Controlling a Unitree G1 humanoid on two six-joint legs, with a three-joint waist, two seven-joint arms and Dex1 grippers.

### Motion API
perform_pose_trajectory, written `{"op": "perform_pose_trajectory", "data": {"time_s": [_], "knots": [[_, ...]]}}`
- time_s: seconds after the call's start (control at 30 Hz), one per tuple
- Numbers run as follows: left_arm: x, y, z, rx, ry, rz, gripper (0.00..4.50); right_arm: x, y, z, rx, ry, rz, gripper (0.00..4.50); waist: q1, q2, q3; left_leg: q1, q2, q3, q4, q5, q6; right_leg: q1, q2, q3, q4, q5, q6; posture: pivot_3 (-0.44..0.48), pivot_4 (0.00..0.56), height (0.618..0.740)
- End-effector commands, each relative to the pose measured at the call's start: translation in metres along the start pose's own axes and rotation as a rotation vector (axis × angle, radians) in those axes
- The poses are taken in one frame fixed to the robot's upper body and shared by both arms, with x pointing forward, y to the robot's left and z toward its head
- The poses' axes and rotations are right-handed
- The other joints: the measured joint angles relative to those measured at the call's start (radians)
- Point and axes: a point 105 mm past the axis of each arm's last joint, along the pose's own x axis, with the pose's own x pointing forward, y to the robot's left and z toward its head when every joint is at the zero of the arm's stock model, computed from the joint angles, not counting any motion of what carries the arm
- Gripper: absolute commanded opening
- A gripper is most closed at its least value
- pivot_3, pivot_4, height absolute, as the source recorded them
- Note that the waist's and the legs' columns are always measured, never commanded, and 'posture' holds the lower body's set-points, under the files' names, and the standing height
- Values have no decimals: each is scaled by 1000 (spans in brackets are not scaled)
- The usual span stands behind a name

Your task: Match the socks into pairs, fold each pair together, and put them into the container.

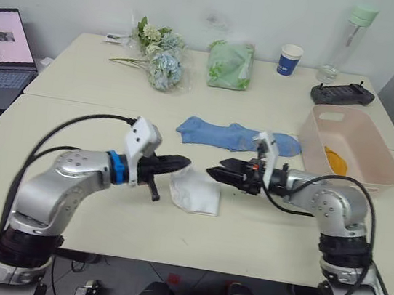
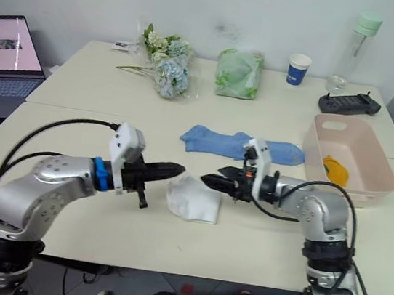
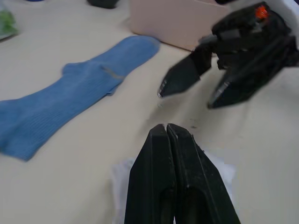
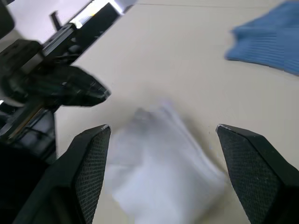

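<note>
Lying between the two grippers, the folded white socks (image 1: 195, 191) sit just below and beyond the left gripper (image 1: 182, 164), whose fingers are pressed together with nothing in them — its tips are in the air above the bundle. The right gripper (image 1: 213, 172), fingers spread, hovers over the far side, about equally close. The bundle is soft, squarish knit. Behind it the light blue socks (image 1: 237, 135) lie flat, long axis across the table, toe end beside the container (image 1: 382, 160) — smooth pink plastic, something mustard-yellow inside.
</note>
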Motion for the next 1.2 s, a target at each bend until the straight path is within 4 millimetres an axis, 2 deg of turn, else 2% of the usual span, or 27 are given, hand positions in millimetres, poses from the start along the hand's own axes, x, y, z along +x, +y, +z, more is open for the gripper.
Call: {"op": "perform_pose_trajectory", "data": {"time_s": [0.03, 0.13, 0.23, 0.37, 0.67, 0.97, 1.07, 1.2], "knots": [[11, 1, -27, 57, 83, -1, 0, -6, 0, -8, -6, 33, -34, 3892, -5, 0, 0, 0, 0, 0, 0, 0, 0, 0, 0, 0, 0, 0, 0, 0, 150, 740], [10, 10, -48, 99, 153, 31, 0, -3, 2, -19, 5, 81, -30, 3892, -11, 0, 0, 0, 0, 1, -1, 0, 0, -1, 0, 1, 1, 0, 0, 0, 150, 740], [7, 11, -54, 115, 173, 27, 0, 0, 3, -24, 13, 104, -30, 3892, -7, 0, 0, 0, 0, 0, 0, 0, 0, -1, 0, 0, 1, 0, 0, 0, 150, 740], [-3, 12, -68, 107, 228, 42, 0, 13, 4, -36, 70, 149, -13, 3892, -7, 0, 0, 0, 0, 0, 0, 0, 0, 0, 0, 0, 0, 0, 0, 0, 150, 740], [-2, 6, -71, 96, 213, 39, 0, 46, 8, -39, 234, 160, 36, 3892, -13, 0, 0, 1, 1, 0, -1, 0, 0, 0, 0, 0, 1, 0, 0, 0, 150, 740], [-4, 6, -65, 113, 181, 58, 0, 68, 28, -38, 282, 165, 121, 3892, -19, 1, 0, 1, 1, 0, -1, 0, 0, -1, 0, 0, 2, 0, 0, 0, 150, 740], [-4, 7, -62, 109, 171, 64, 0, 68, 28, -41, 258, 174, 125, 3347, -20, 1, 0, 1, 1, -1, -1, 0, 0, -1, 0, 0, 1, 0, 0, 0, 150, 740], [-4, 5, -61, 109, 165, 56, 0, 67, 28, -44, 226, 175, 124, 1997, -21, 1, 0, 1, 1, -1, -1, 0, 0, -1, 0, 0, 1, 0, 0, 0, 150, 740]]}}
